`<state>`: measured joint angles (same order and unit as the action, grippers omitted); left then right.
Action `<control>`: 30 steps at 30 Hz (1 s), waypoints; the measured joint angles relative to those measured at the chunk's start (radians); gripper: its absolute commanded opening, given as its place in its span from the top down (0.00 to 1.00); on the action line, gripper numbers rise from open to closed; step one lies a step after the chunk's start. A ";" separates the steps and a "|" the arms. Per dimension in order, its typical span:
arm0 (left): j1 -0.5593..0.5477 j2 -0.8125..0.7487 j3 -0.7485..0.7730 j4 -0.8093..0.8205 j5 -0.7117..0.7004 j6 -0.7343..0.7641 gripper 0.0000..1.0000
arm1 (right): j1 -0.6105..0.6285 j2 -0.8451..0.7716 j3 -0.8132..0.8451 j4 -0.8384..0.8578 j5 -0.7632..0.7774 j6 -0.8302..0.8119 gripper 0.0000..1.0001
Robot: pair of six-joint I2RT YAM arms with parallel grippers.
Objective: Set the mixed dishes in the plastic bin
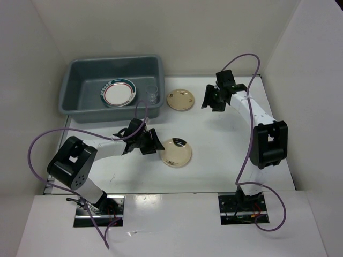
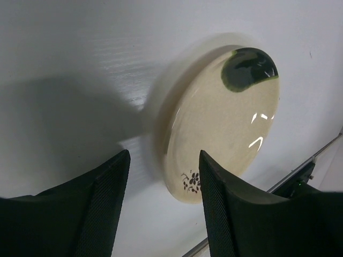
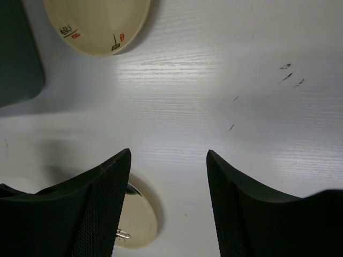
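The grey plastic bin (image 1: 75,88) stands at the back left. In it lie a patterned-rim plate (image 1: 119,93) and a clear cup (image 1: 151,96). A cream plate with a dark green patch (image 1: 175,152) lies on the table; it also shows in the left wrist view (image 2: 222,123). My left gripper (image 1: 156,144) is open at its left edge, its rim just ahead between the fingers (image 2: 163,176). A second cream plate (image 1: 180,99) lies right of the bin, also in the right wrist view (image 3: 96,24). My right gripper (image 1: 211,104) is open and empty above the table beside it (image 3: 167,176).
The bin's corner (image 3: 19,53) shows in the right wrist view. White walls close in the table at the back and both sides. The table's metal edge (image 2: 316,155) runs beyond the near plate.
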<state>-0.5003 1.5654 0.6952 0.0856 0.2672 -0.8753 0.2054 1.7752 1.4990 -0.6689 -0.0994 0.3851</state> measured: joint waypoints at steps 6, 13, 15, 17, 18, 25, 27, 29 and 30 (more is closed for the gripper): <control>0.000 0.019 -0.005 0.044 0.010 -0.021 0.42 | -0.002 0.012 0.028 0.008 0.036 0.004 0.35; 0.000 0.020 -0.011 0.086 0.019 -0.041 0.52 | -0.003 0.082 0.146 0.037 0.045 0.019 0.35; 0.000 0.026 -0.011 0.100 0.024 -0.045 0.52 | -0.003 0.098 0.164 0.040 0.044 0.027 0.35; 0.000 0.039 -0.011 0.109 0.031 -0.045 0.53 | -0.003 0.106 0.170 0.042 0.044 0.031 0.35; 0.000 0.051 -0.011 0.112 0.036 -0.045 0.54 | -0.003 0.109 0.171 0.043 0.044 0.034 0.35; -0.008 0.122 0.024 0.124 0.078 -0.042 0.74 | -0.003 0.120 0.185 0.047 0.044 0.042 0.35; -0.013 0.127 0.025 0.120 0.078 -0.041 0.91 | -0.003 0.120 0.186 0.047 0.044 0.042 0.35; -0.013 0.129 0.032 0.109 0.080 -0.042 1.00 | -0.003 0.120 0.186 0.048 0.044 0.042 0.35; -0.014 0.129 0.037 0.106 0.080 -0.040 1.00 | -0.003 0.120 0.186 0.048 0.044 0.042 0.35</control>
<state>-0.5140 1.6939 0.7319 0.1917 0.3477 -0.9150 0.2028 1.8954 1.6852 -0.6209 -0.0555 0.4267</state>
